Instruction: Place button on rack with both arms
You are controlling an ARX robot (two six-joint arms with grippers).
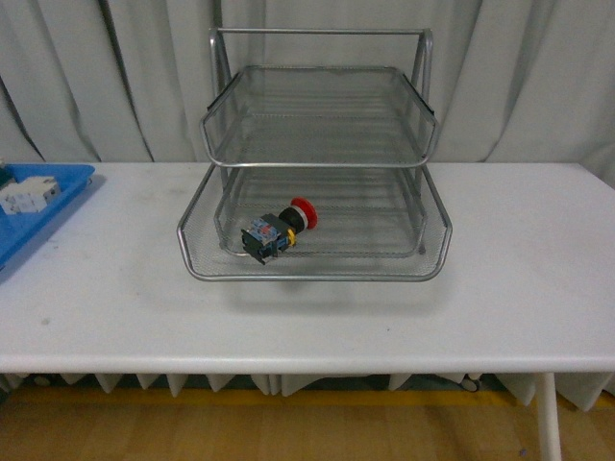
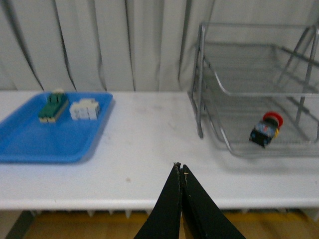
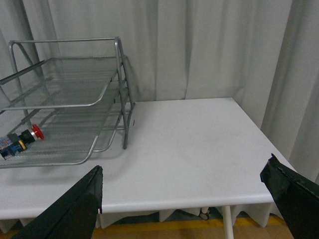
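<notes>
The button, with red cap, yellow collar and dark body, lies on its side in the pulled-out lower tray of the silver wire rack. It also shows in the left wrist view as the button and in the right wrist view as the button. Neither arm appears in the front view. My left gripper is shut with nothing in it, over the table's front edge, well short of the rack. My right gripper is open and empty, to the right of the rack, near the front edge.
A blue plastic tray at the table's left end holds a white block and a green-and-cream block. Grey curtains hang behind the white table. The table's right corner is near my right gripper.
</notes>
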